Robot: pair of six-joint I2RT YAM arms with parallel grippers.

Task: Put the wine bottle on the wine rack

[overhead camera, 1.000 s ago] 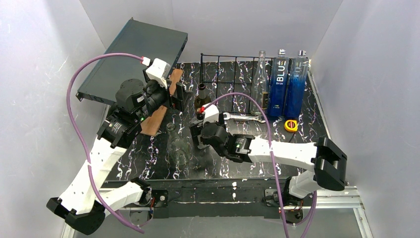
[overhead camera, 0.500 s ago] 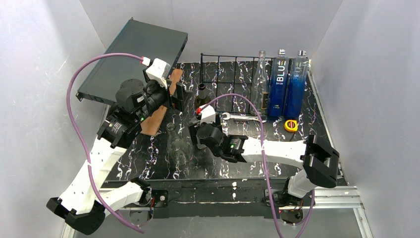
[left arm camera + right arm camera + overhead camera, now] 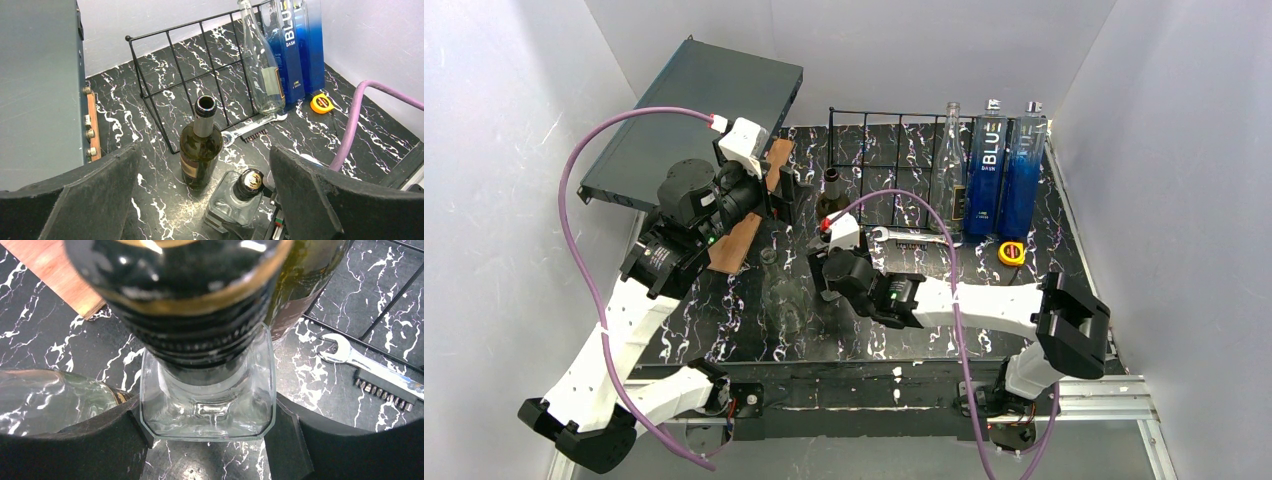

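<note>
wine bottle (image 3: 201,145) just before wine rack (image 3: 187,82) (L end) | sq. bottle (image 3: 232,205) nearer | wrench (image 3: 250,131) to R

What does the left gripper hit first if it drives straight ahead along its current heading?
Most likely the dark wine bottle, upright and centred ahead of the open left gripper, short of the wine rack. The square clear bottle sits lower right; depth is unclear.
</note>
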